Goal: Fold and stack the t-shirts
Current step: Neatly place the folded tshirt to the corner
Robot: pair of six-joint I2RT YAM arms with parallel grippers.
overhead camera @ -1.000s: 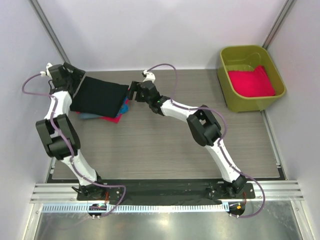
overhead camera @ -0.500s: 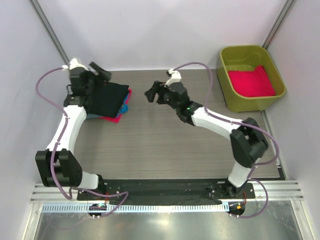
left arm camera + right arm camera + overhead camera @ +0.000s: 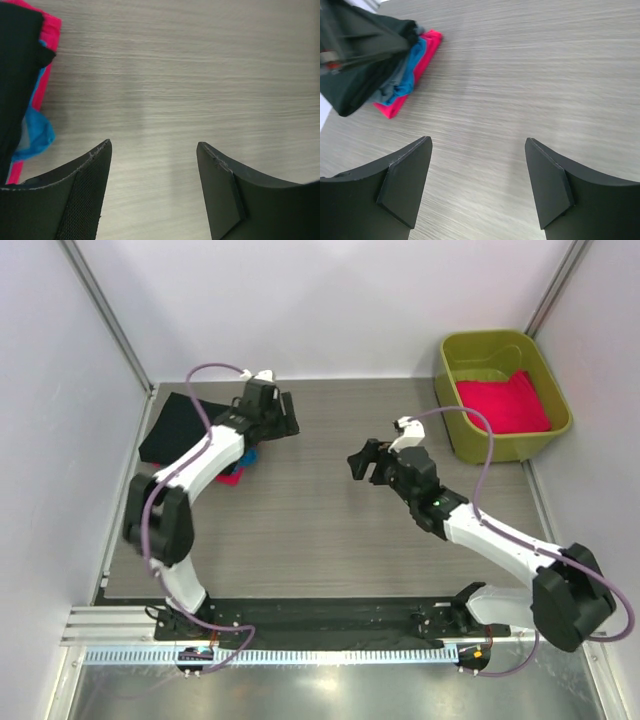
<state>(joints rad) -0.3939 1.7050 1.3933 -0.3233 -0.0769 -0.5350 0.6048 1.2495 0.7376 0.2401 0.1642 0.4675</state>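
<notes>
A folded black t-shirt (image 3: pixel 180 425) lies on top of a stack at the table's back left, with a blue t-shirt (image 3: pixel 249 455) and a hot-pink t-shirt (image 3: pixel 230 477) showing under its right edge. The stack also shows in the left wrist view (image 3: pixel 20 75) and the right wrist view (image 3: pixel 375 65). My left gripper (image 3: pixel 284 418) is open and empty just right of the stack. My right gripper (image 3: pixel 362 462) is open and empty over bare table at the middle. Another hot-pink t-shirt (image 3: pixel 502 403) lies in the tub.
An olive-green plastic tub (image 3: pixel 500 448) stands at the back right corner. Grey walls close the table on three sides. A metal rail (image 3: pixel 330 625) with the arm bases runs along the near edge.
Both grippers have left the stack. The left gripper swung from the stack's left side to its right side. The right gripper drew back to the right and nearer.
</notes>
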